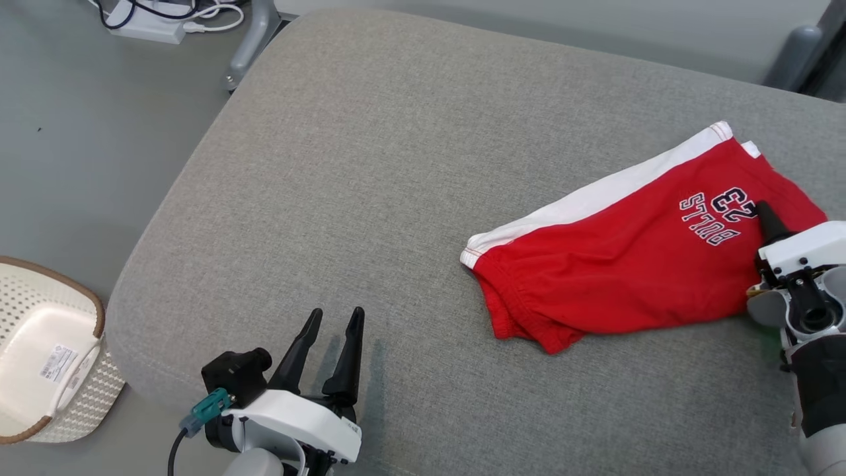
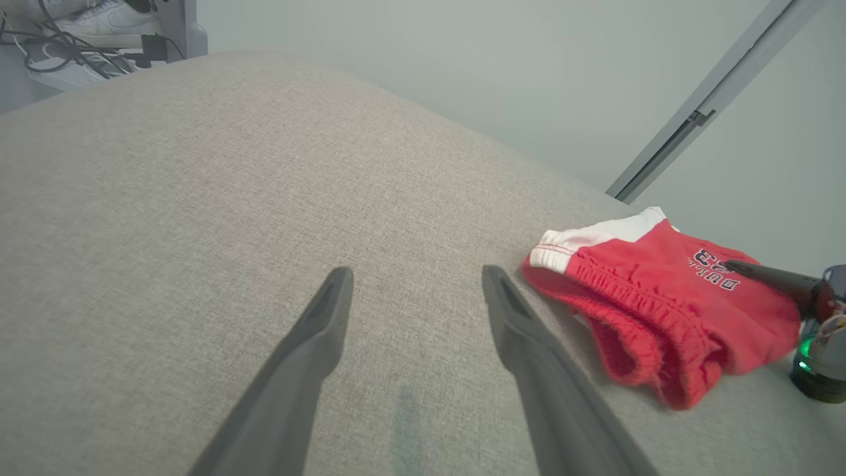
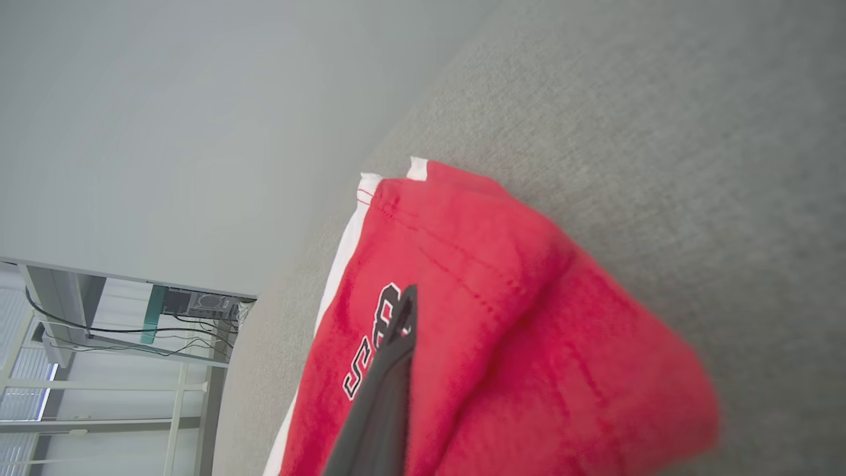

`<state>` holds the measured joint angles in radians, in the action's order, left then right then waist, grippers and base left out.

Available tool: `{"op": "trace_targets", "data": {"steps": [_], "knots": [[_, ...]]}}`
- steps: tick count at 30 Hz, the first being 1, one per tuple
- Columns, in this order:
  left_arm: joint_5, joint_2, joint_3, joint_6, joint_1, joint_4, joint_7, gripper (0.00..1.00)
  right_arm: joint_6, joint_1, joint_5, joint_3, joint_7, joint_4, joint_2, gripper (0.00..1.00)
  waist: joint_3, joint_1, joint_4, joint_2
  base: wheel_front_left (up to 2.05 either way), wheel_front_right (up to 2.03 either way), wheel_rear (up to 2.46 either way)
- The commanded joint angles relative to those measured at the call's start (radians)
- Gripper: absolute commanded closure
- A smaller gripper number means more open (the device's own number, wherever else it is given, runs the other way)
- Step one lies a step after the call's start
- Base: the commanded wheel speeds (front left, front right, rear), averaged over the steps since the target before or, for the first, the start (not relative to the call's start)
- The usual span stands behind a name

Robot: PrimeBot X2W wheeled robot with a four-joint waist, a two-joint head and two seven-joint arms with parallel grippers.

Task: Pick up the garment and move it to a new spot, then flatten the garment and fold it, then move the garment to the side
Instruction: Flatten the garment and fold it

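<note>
The garment (image 1: 628,264) is a pair of red shorts with a white side stripe and dark lettering, lying loosely folded on the right part of the grey cushion (image 1: 370,172). My right gripper (image 1: 767,219) is at its right edge, shut on the garment. One dark finger lies over the lettering, and red cloth folds over the other. In the right wrist view the gripper (image 3: 406,301) pinches the garment (image 3: 502,317). My left gripper (image 1: 336,320) stands open over bare cushion near the front edge, well left of the shorts. The left wrist view shows the left gripper (image 2: 416,281) with the garment (image 2: 661,311) off to its right.
A white woven basket (image 1: 39,350) sits on the floor at the lower left, beside the cushion. A power strip with cables (image 1: 145,26) and a grey metal leg (image 1: 254,39) are on the floor beyond the far left corner. The cushion's left edge is rounded.
</note>
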<state>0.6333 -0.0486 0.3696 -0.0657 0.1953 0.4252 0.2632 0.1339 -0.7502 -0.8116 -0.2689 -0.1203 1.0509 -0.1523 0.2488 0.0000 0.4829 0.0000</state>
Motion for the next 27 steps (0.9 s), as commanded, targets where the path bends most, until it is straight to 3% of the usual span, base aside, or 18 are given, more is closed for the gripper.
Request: {"op": "trace_targets", "data": {"steps": [1, 11, 17, 27], "knots": [[-0.009, -0.005, -0.005, -0.004, 0.011, 0.003, 0.001, 0.00, -0.006, 0.057, -0.010, -0.001, 0.006, 0.020, 0.009, 1.00, -0.014, 0.0000, -0.021, 0.0000, 0.00, 0.00, 0.00], [-0.039, -0.005, -0.025, -0.013, -0.011, 0.017, 0.001, 0.00, -0.006, 0.153, -0.071, -0.026, 0.117, -0.031, 0.037, 1.00, -0.069, 0.0000, -0.128, 0.0000, 0.00, 0.00, 0.00], [-0.053, -0.005, -0.058, -0.014, -0.031, 0.023, 0.001, 0.00, -0.007, 0.247, -0.125, -0.081, 0.193, -0.019, 0.086, 1.00, -0.113, 0.0000, -0.198, 0.0000, 0.00, 0.00, 0.00], [-0.061, -0.005, -0.056, -0.020, -0.022, 0.029, 0.001, 0.00, -0.007, 0.264, -0.187, -0.011, 0.216, 0.015, 0.103, 1.00, -0.123, 0.0000, -0.232, 0.0000, 0.00, 0.00, 0.00]]}}
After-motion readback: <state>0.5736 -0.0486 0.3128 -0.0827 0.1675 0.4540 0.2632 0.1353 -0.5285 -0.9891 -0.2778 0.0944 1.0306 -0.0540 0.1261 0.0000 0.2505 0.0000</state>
